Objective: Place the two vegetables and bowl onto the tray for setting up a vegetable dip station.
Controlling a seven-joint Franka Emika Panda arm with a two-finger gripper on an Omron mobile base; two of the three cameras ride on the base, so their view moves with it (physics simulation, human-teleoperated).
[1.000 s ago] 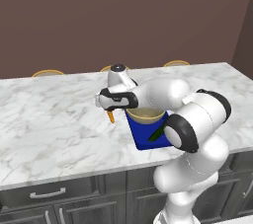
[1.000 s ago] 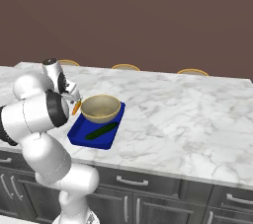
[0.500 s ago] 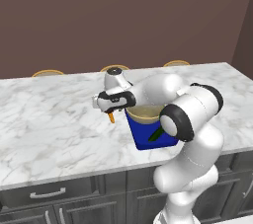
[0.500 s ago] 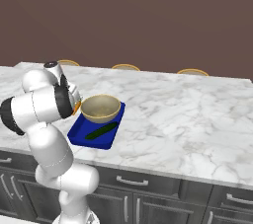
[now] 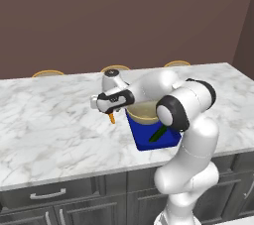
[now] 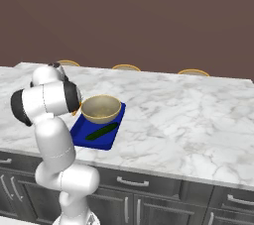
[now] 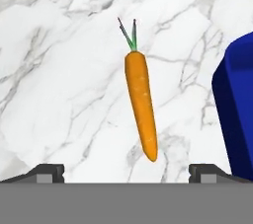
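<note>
The orange carrot (image 7: pixel 141 99) with a green top lies on the marble counter, just left of the blue tray (image 5: pixel 147 141). My gripper (image 5: pixel 110 111) hangs open right above the carrot, which lies between the two fingertips (image 7: pixel 49 171) in the hand view, touching neither. The tan bowl (image 6: pixel 101 108) sits on the far half of the tray (image 6: pixel 82 131). The dark green cucumber (image 6: pixel 101 131) lies on the tray's near half, in front of the bowl. The tray's corner (image 7: pixel 239 109) shows at the right of the hand view.
Three tan-rimmed discs (image 5: pixel 115 68) stand along the far edge of the counter. Bare marble (image 6: pixel 188 115) stretches to the right of the tray and to the left of the carrot. Dark cabinet drawers (image 5: pixel 47 195) run below the front edge.
The hand has shifted slightly left and down over the carrot, and the elbow has swung round. The jaws have stayed open. Carrot, bowl, cucumber and tray have not moved.
</note>
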